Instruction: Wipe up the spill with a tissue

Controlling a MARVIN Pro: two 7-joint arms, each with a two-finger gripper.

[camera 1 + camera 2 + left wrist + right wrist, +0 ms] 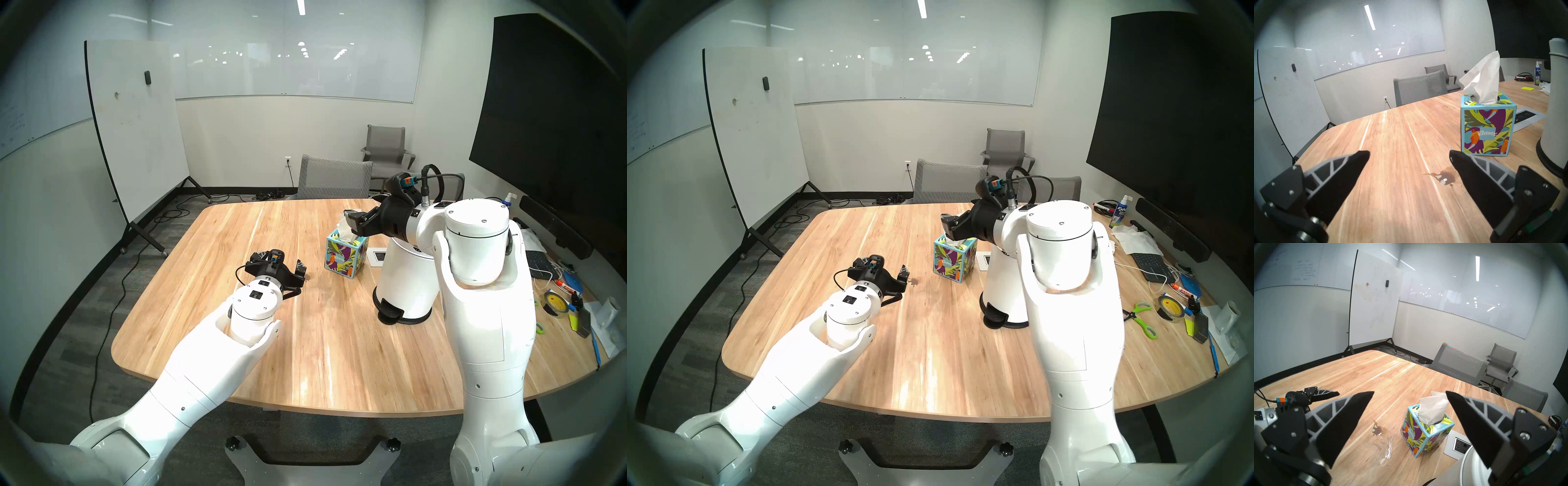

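The spill (1446, 177) is a small dark brown splat on the wooden table (339, 339), also seen in the right wrist view (1376, 429). It lies just right of my left gripper (278, 258) (1408, 153), which stands open and empty low over the table. A white tissue (1481, 79) (1432, 410) sticks up out of the colourful cube tissue box (346, 258) (954, 261). My right gripper (351, 220) (1409, 393) is held high, well short of that tissue. It is open and grips nothing.
A white cylindrical pedal bin (403, 288) stands on the table right of the box, under my right arm. A socket panel (378, 258) is set into the table just right of the box. Tape, scissors (1142, 320) and markers clutter the right edge. Grey chairs (334, 181) stand beyond the far edge.
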